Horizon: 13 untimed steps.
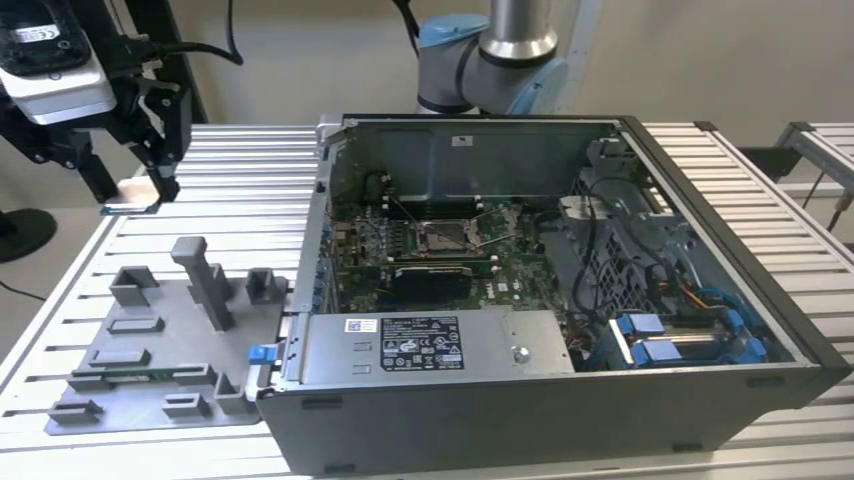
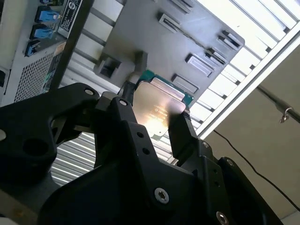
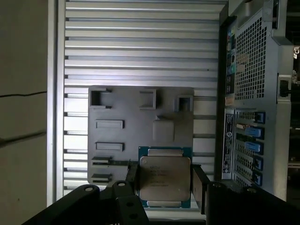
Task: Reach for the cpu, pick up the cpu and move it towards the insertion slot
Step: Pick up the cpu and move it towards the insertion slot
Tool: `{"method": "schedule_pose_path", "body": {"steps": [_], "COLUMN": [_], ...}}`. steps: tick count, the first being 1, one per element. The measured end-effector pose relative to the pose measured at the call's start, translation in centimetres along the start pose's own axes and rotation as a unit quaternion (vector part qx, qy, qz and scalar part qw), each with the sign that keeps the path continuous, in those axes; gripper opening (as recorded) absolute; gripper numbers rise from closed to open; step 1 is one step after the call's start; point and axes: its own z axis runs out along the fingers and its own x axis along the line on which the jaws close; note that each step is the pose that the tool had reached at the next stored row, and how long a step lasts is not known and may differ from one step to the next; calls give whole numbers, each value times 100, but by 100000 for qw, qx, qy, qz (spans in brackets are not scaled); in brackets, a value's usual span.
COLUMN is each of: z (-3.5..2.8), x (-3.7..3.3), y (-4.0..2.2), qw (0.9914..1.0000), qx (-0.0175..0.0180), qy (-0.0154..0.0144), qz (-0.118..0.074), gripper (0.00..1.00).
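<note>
Plainly, the black two-fingered gripper point(image 3: 166, 183) was clamped on the small flat square cpu with a silvery metal face point(image 3: 165, 177), above the grey plastic fixture plate point(image 3: 131, 117). Its fingers point(image 3: 200, 187) hid the chip's side edges. The shiny-framed square insertion slot point(image 1: 445, 235) lay well apart, inside the open grey computer case point(image 1: 561, 420)

The cpu point(image 3: 164, 180) showed a silvery face with a green border, the gripper point(image 3: 166, 186) was black, the fixture plate point(image 3: 136, 131) plain grey, and the table point(image 3: 140, 47) ribbed in pale stripes.
</note>
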Motion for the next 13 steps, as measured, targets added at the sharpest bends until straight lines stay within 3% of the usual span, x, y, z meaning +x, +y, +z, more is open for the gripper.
{"method": "schedule_pose_path", "body": {"steps": [9, 13], "z": [0, 0], "x": [-115, -125], "y": [-3, -3], "qw": [100000, 100000], "qx": [5, 1], "qy": [4, 0], "qz": [0, 10], "gripper": [0, 0]}}
